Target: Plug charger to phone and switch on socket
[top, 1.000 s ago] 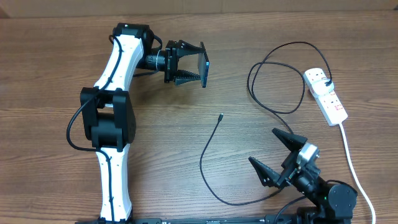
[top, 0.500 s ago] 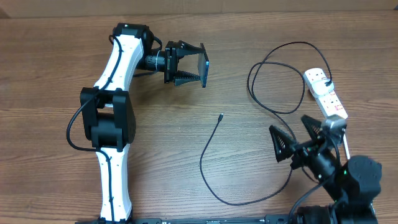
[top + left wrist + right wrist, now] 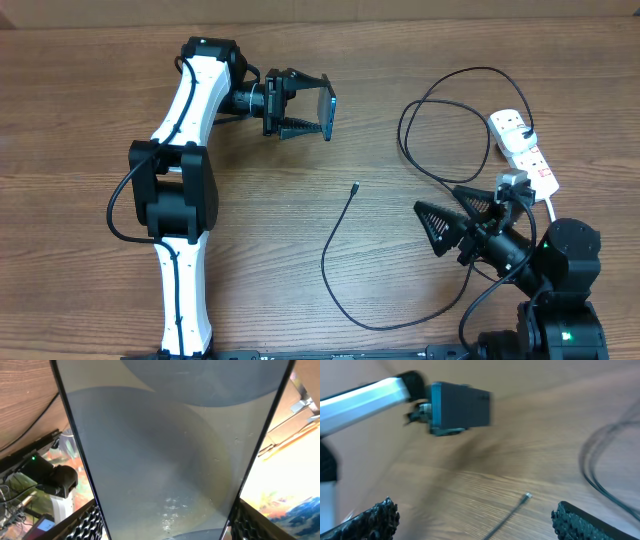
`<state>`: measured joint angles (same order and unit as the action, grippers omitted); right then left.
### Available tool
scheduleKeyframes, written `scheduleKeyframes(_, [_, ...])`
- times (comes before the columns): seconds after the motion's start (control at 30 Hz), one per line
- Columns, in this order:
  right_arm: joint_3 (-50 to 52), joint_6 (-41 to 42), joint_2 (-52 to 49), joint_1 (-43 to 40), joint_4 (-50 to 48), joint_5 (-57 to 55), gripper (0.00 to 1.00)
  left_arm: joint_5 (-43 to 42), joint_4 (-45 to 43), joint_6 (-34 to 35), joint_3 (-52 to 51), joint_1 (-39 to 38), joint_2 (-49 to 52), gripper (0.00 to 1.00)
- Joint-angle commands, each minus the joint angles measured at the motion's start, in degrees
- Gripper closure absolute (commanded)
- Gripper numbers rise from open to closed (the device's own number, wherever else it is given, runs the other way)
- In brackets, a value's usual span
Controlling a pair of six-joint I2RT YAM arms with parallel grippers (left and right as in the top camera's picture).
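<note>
My left gripper (image 3: 303, 105) is shut on the phone (image 3: 328, 103) and holds it above the table at the back, edge-on to the overhead camera. In the left wrist view the phone's pale screen (image 3: 165, 450) fills the frame between the fingers (image 3: 85, 522). The charger's thin black cable (image 3: 328, 245) lies on the wood with its connector tip (image 3: 356, 186) free at mid-table. Its far end loops back to a plug in the socket (image 3: 528, 155) at the right. My right gripper (image 3: 450, 212) is open and empty, to the right of the tip and pointing left. The right wrist view shows the tip (image 3: 525, 496) ahead between the fingers (image 3: 585, 522) and the phone (image 3: 460, 407) beyond.
The cable forms a large loop (image 3: 445, 125) left of the socket, and another stretch curves along the front (image 3: 390, 325) below my right arm. The socket's thick white cord (image 3: 570, 265) runs down the right side. The left arm's white links (image 3: 185, 150) occupy the left of the table.
My right arm has swung up from the front edge and turned, so its open gripper now points left toward the connector tip. The left arm and phone have not moved.
</note>
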<state>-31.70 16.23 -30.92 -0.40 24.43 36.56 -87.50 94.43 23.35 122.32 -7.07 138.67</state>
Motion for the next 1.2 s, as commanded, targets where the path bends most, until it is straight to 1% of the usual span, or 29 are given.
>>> scheduleKeyframes(0.0, [-0.85, 6.58, -0.09, -0.2, 3.04, -11.96, 0.0, -3.15, 0.37, -1.75, 1.6, 0.07, -0.26, 0.36])
scheduleKeyframes(0.13, [-3.39, 6.97, -1.99, -0.2, 10.97, -22.16, 0.01, -3.17, 0.48, -1.73, 1.6, 0.07, -0.26, 0.36])
scheduleKeyframes(0.23, [-9.07, 7.8, -7.76, -0.2, 19.45, -30.8, 0.0, -3.15, 0.5, -1.73, 1.6, 0.07, -0.26, 0.36])
scheduleKeyframes(0.3, [-13.33, 7.78, -13.0, -0.2, 23.39, -32.46, 0.0, -3.15, 0.52, -1.68, 1.6, 0.07, -0.26, 0.36])
scheduleKeyframes(0.4, [-17.86, 7.8, -19.85, -0.15, 24.98, -30.42, 0.01, -3.15, 1.68, -1.55, 1.6, 0.07, -0.26, 0.36])
scheduleKeyframes(0.63, [-19.12, 7.78, -30.36, -0.15, 20.02, -9.2, 0.0, -3.17, 2.43, -1.51, 1.6, 0.09, -0.26, 0.35])
scheduleKeyframes(0.83, [-19.12, 7.72, -34.99, -0.15, 19.34, -8.22, 0.0, -3.17, 2.43, -1.53, 1.6, 0.09, -0.26, 0.35])
scheduleKeyframes(1.17, [-19.12, 5.86, -35.58, -0.09, 19.63, -8.44, 0.0, -3.17, 2.43, -1.53, 1.6, 0.09, -0.26, 0.35])
